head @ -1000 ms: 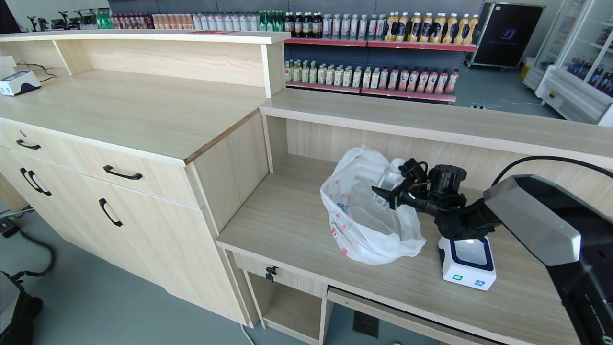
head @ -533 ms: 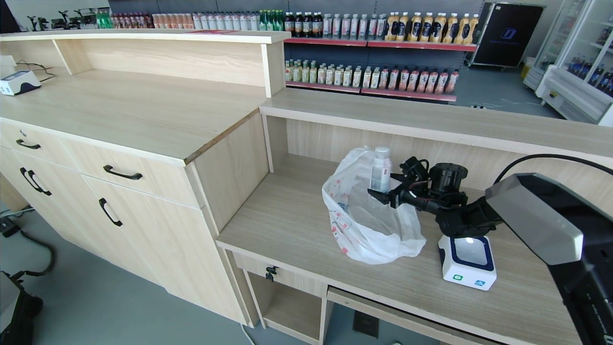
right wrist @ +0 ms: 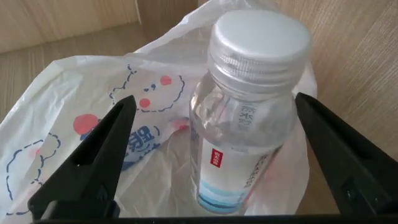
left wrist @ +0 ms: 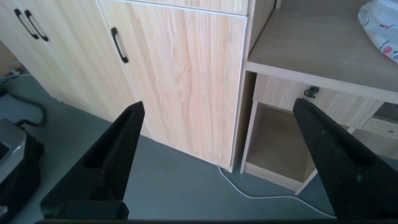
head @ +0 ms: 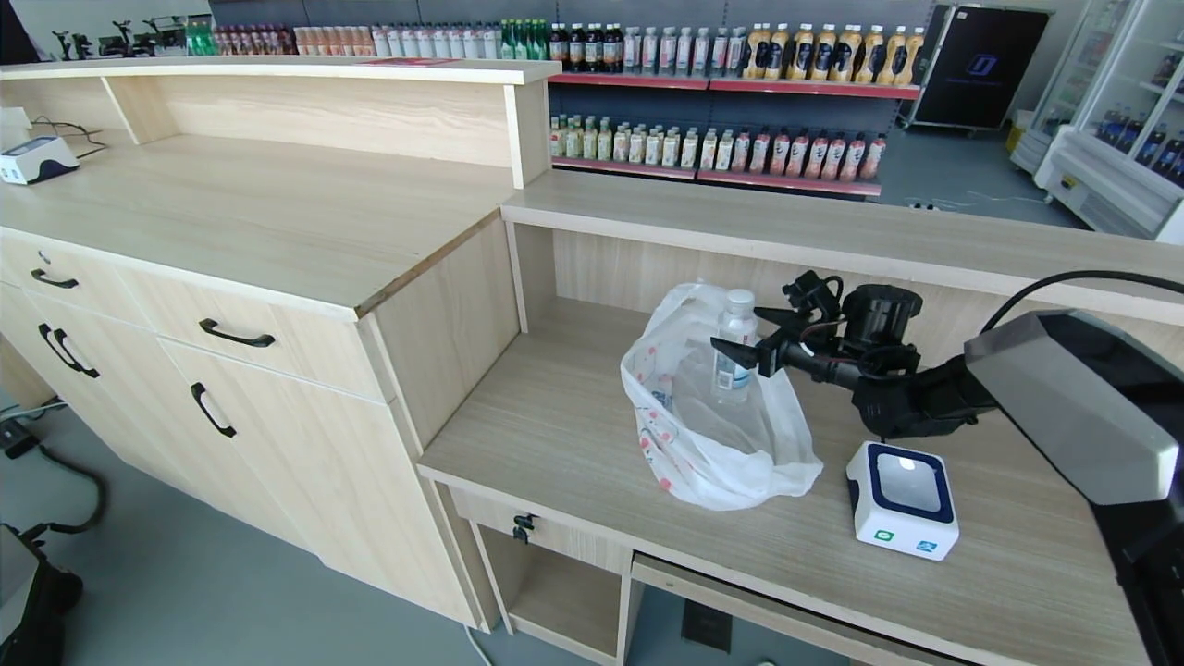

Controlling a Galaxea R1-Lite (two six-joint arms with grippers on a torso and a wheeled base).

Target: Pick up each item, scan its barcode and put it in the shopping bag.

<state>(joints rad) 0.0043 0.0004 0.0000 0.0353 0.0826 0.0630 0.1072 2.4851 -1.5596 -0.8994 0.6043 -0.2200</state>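
1. Right gripper: jaws spread wide, gripping nothing. Only the left finger stands clear of the bottle between them.
2. Left gripper: also wide open and empty, over the floor by the cabinet.
3. Risk, my judgement: the bottle stands upright and unsupported on slack plastic. A skewed withdrawal could clip its cap and topple it.
4. Risk: a finger snagging the loose film of the shopping bag could drag the bag across the counter toward the scanner.
5. Position, head view: the bottle sits right of centre, inside the bag, flanked by my fingers. The scanner lies at lower right, apart from the bag.
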